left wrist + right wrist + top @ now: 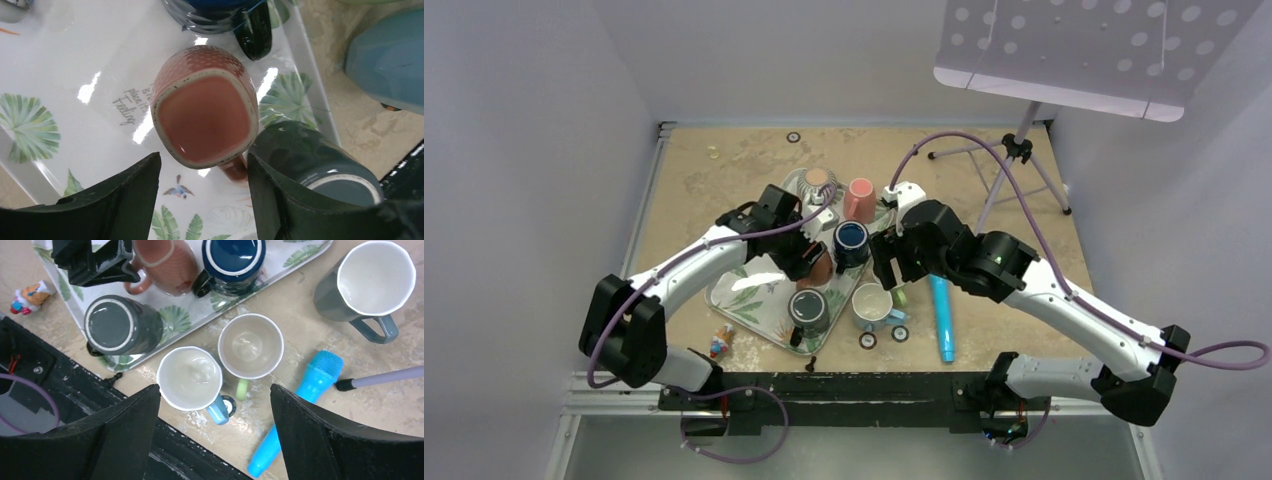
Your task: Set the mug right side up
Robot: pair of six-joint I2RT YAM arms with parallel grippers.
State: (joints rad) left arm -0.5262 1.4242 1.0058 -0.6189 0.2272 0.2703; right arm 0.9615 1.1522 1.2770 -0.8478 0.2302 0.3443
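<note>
Terracotta mug (205,107) stands upside down on the tray (744,300), flat base up, close to the tray's right edge. The bench (714,190) carries the tray at its middle, set at a slant, with bare sandy surface at the far left. A music stand (1104,50) overhangs the far right corner.

On the tray, open printed surface lies left of the mug. The other sides are crowded: a dark blue mug (851,237) stands just beyond it and a grey mug (808,310) just nearer, both inverted.

The left gripper (202,165) hangs over the mug, its jaws spread to either side of the near rim. The handle lies between them and a gap shows on the left side. The right gripper (215,390) hovers above the bench right of the tray, jaws spread wide and holding nothing.

Under it a blue-handled mug (190,377) and a green-handled mug (250,346) stand upright side by side, just off the tray's edge. A blue microphone (305,400) lies to their right. A small toy figure (721,340) sits by the tray's near corner.
</note>
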